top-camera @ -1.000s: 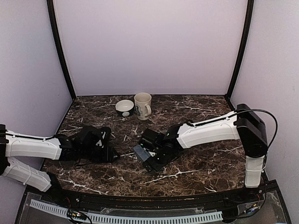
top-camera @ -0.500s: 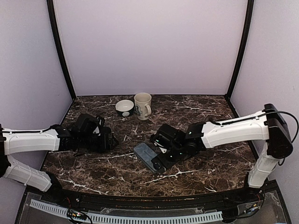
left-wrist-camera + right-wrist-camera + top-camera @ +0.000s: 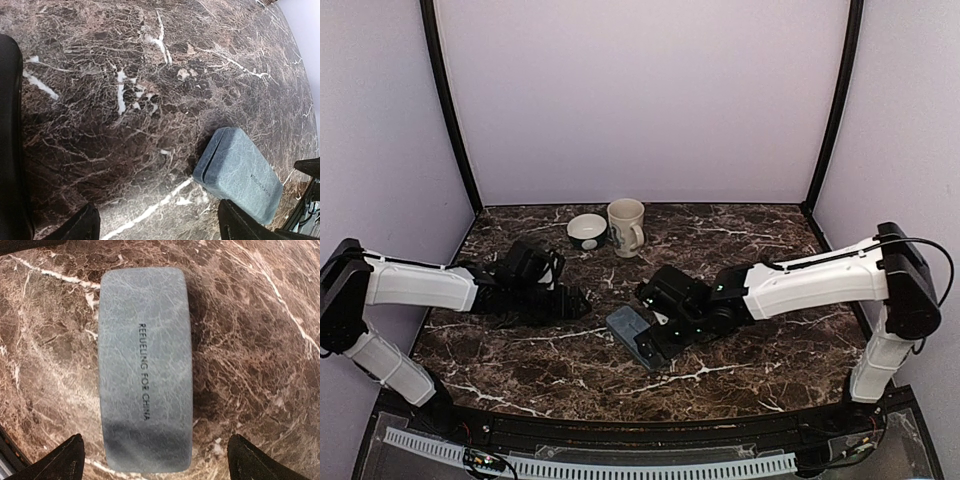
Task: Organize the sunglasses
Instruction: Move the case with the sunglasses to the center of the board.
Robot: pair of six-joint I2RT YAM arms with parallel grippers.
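1. No sunglasses show in any view. Whether they lie inside the shut grey-blue case (image 3: 145,365) near the table's (image 3: 750,350) front, I cannot tell.
2. Glasses are likely light and fragile; a grip on the bridge or frame front seems safest, not the slim arms.
3. The right gripper (image 3: 156,462) hangs over the case, fingers wide apart, holding nothing.
4. The left gripper (image 3: 159,222) reaches low beside the case, fingers apart, empty.
5. A mug (image 3: 626,227) and bowl (image 3: 587,231) stand at the back.
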